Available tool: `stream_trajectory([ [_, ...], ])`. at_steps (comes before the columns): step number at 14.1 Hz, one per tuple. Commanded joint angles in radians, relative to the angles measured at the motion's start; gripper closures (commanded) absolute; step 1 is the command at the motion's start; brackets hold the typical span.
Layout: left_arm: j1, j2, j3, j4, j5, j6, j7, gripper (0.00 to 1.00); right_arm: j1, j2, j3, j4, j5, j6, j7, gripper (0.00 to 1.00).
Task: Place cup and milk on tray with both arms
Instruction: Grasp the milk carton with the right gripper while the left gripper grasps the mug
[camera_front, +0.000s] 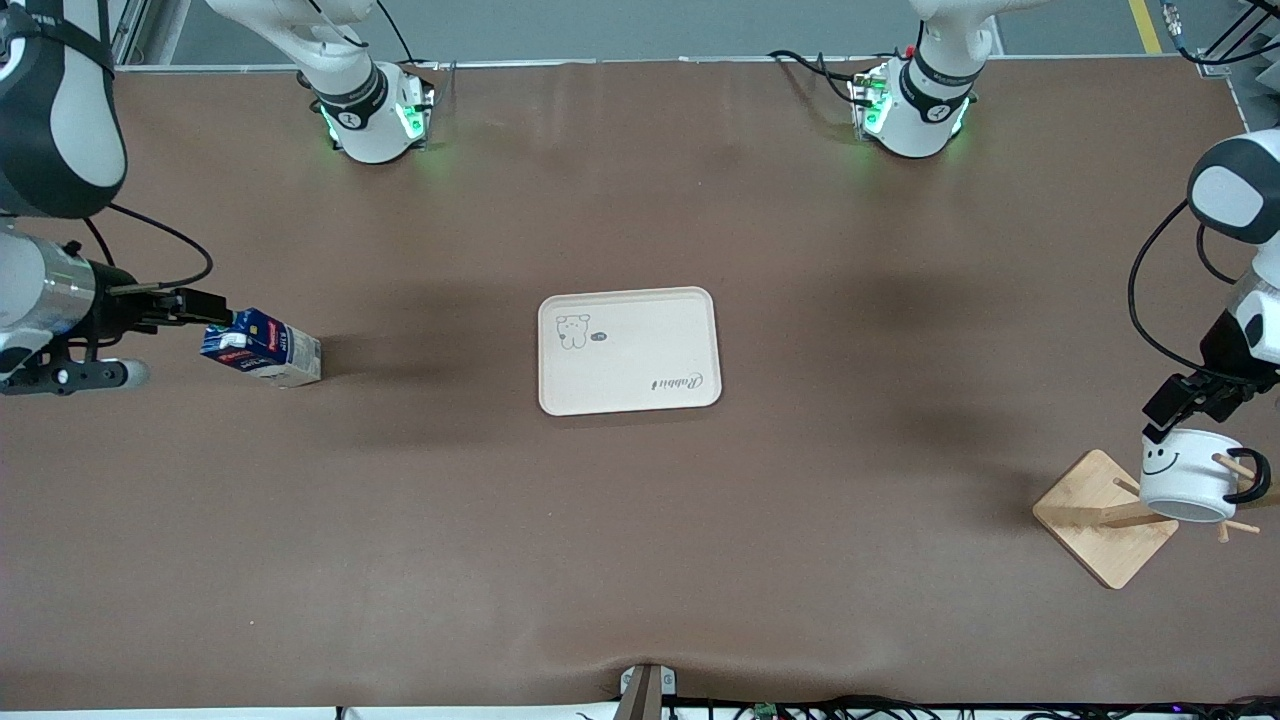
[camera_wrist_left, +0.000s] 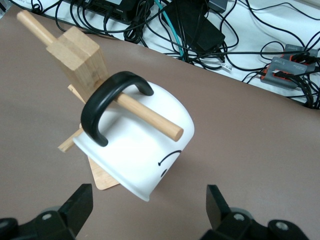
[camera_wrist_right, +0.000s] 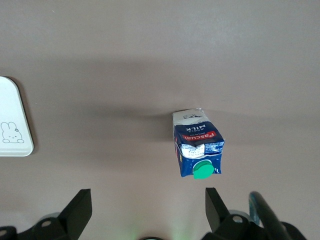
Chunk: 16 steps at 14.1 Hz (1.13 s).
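The right gripper, jaws spread, hangs over the milk, labelled "Pascual MILK", at the tray's 9 o'clock; centre both fingers on the carton before closing. At 4 o'clock, the left gripper, jaws spread, must slide the cup along its peg without tipping the stand; the tray shows a drawn animal.

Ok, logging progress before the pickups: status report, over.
Left gripper open at cup, hung on wooden stand. Right gripper open at milk on table. Tray bare; nothing blocking.
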Motion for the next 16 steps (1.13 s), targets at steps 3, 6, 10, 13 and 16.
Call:
stream_trajectory([
  [3, -0.005, 0.044, -0.012, -0.017, -0.017, 0.109, -0.002, 0.09, -0.023, 0.007, 0.005, -0.108, -0.018, 0.113, -0.011, 0.0],
  [6, -0.004, 0.079, -0.024, -0.014, -0.017, 0.154, -0.001, 0.28, -0.021, 0.008, 0.005, -0.142, -0.095, 0.161, -0.01, 0.0],
  [10, -0.004, 0.081, -0.024, -0.021, -0.017, 0.157, 0.015, 0.83, -0.023, 0.005, 0.007, -0.231, -0.144, 0.239, -0.05, 0.0],
  [13, -0.005, 0.078, -0.027, -0.026, -0.016, 0.157, 0.025, 1.0, -0.033, -0.003, 0.005, -0.289, -0.146, 0.277, -0.051, 0.0],
  [16, -0.004, 0.067, -0.061, -0.026, -0.016, 0.154, 0.022, 1.0, -0.038, -0.018, 0.005, -0.355, -0.146, 0.325, -0.051, 0.0],
])
